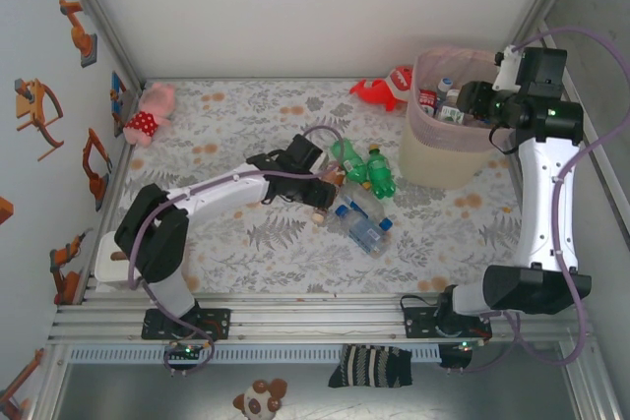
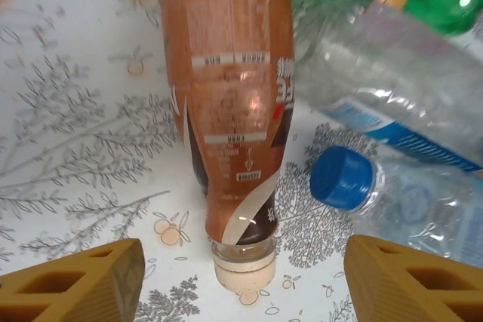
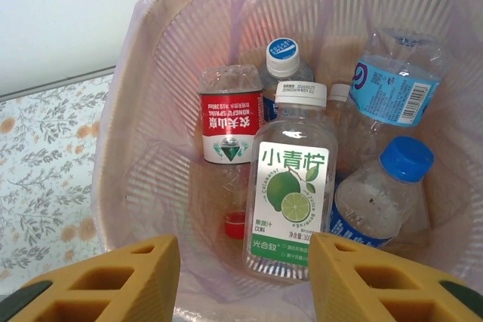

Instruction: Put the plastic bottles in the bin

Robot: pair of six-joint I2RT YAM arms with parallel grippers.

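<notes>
A brown-labelled plastic bottle [image 2: 230, 96] lies on the floral table, its cream cap [image 2: 243, 265] pointing at my left gripper [image 2: 243, 286]. That gripper is open, one yellow finger on each side of the cap end, touching nothing. Beside it lie clear bottles with blue caps [image 2: 343, 177] and two green bottles [image 1: 364, 166]. The bin [image 1: 433, 159], cream with a pink bag, stands at the back right. My right gripper [image 3: 245, 280] hovers open over it. Inside are several bottles, a lime-labelled one [image 3: 293, 186] closest.
A pink plush toy [image 1: 153, 110] sits in the far left corner and a red toy [image 1: 384, 90] lies left of the bin. Enclosure walls close in the table on the left, back and right. A striped sock [image 1: 369, 366] lies below the near rail.
</notes>
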